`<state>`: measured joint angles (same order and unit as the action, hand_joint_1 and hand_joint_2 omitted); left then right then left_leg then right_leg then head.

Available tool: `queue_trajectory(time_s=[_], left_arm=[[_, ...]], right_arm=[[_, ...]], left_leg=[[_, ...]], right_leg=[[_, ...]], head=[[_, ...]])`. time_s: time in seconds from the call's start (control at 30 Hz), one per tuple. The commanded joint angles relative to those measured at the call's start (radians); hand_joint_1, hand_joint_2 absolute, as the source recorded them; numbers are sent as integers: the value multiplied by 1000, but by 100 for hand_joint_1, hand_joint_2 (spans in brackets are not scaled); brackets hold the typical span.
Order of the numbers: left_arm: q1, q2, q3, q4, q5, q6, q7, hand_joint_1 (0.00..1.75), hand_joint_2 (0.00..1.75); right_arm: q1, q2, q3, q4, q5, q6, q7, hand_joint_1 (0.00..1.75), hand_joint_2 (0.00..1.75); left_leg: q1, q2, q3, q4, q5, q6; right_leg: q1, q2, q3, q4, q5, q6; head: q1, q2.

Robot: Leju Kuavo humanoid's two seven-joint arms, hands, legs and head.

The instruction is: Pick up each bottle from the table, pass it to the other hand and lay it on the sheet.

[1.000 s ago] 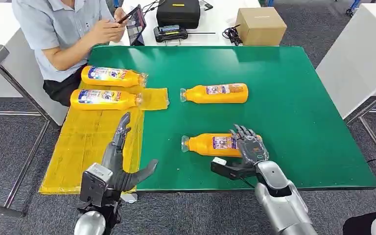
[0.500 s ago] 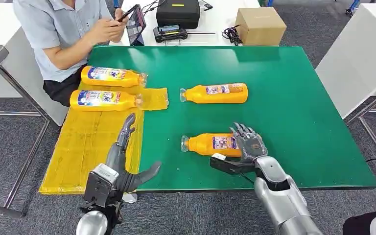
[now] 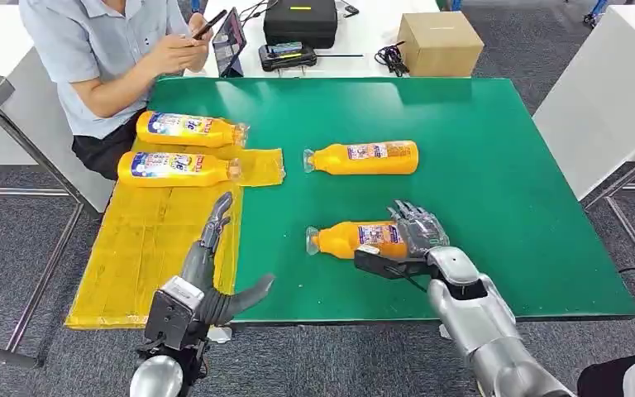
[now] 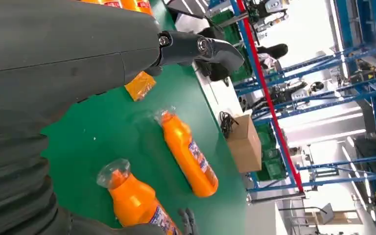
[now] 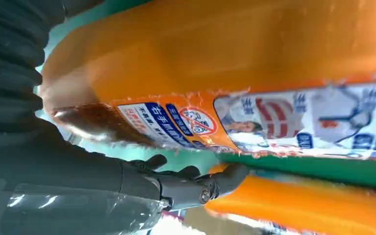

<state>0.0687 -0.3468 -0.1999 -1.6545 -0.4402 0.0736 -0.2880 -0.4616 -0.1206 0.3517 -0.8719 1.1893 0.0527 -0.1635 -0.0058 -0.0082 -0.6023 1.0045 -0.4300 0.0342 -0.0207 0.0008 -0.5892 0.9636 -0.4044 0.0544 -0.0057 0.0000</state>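
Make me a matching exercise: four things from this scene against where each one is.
1. near bottle
2. far bottle
3. box
4. left hand

A. on the white table behind
B. over the yellow sheet's edge, open
C. lying alone on the green mat
D. under the right hand

Pairs: 1-D, 2-C, 3-A, 4-B

Left hand (image 3: 212, 273) raised with fingers extended forward and thumb splayed aside, holding nothing; right hand (image 3: 413, 240) reached forward, fingers nearly straight, thumb underneath.
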Motion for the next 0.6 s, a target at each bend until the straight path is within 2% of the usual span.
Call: queue_trajectory(time_s=[0.03,0.4,0.53,0.6], left_arm=[[-67,1,-11,92,0,-18,-3,0,175],[-80,4,-16,101,0,-20,-5,0,175],[-97,-2,-15,118,38,5,-14,0,175],[-102,-1,-15,123,48,16,-15,0,175]], right_arm=[[-110,-99,88,259,-115,111,-90,175,175],[-99,-138,109,239,-214,112,-100,175,175],[-38,-166,38,165,-441,154,-217,175,175],[-13,-172,42,129,-469,151,-220,175,175]], left_leg=[[1,-3,3,0,0,-1],[1,-4,9,-1,0,-2],[1,-5,10,0,0,-2],[1,-6,11,-1,0,-1]], right_leg=[[1,-4,5,-1,-1,-1],[2,-5,12,-2,-1,-3],[1,-6,12,-2,-1,-2],[1,-6,13,-2,-1,-2]], head=[[0,0],[0,0],[0,0],[0,0]])
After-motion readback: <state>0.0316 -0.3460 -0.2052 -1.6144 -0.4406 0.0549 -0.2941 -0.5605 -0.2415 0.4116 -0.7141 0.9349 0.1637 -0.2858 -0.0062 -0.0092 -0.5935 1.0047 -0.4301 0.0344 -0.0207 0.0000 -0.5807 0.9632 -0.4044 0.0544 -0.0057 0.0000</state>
